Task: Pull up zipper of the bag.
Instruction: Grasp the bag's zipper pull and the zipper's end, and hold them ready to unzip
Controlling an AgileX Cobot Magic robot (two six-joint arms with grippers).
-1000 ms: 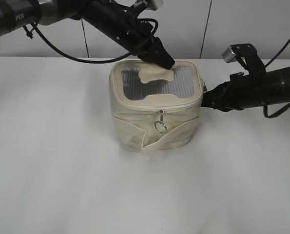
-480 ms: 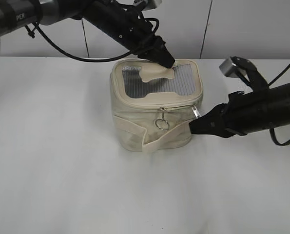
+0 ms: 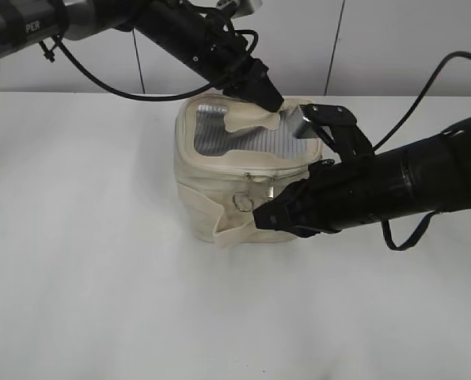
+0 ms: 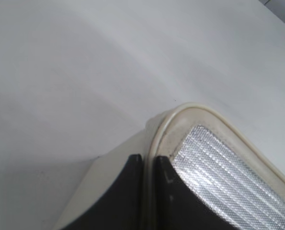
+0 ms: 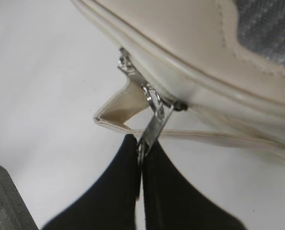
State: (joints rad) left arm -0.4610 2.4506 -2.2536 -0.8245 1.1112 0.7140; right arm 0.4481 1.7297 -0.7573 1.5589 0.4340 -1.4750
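The cream-beige bag (image 3: pixel 219 202) stands mid-table with its grey mesh window (image 3: pixel 211 134) on top. My left gripper (image 3: pixel 270 104) reaches down from the back. In the left wrist view it (image 4: pixel 148 159) is shut on the bag's top rim (image 4: pixel 178 120) beside the mesh (image 4: pixel 219 167). My right gripper (image 3: pixel 260 216) is at the bag's front. In the right wrist view it (image 5: pixel 141 143) is shut on a silver zipper pull (image 5: pixel 156 122) that hangs from the zipper line (image 5: pixel 147 48). A second pull with a round ring (image 3: pixel 241 203) hangs just left of it. The cream strap's loose end (image 3: pixel 227 229) sticks out below.
The white table (image 3: pixel 100 277) runs all round the bag. A white panelled wall (image 3: pixel 393 47) stands behind. Black cables (image 3: pixel 100 83) trail from the left arm, and another (image 3: pixel 409 229) from the right arm.
My right gripper has swung from the bag's right side round to its front, carrying the zipper pull leftwards. The bag has shifted and tilted a little to the left. The left gripper stays put.
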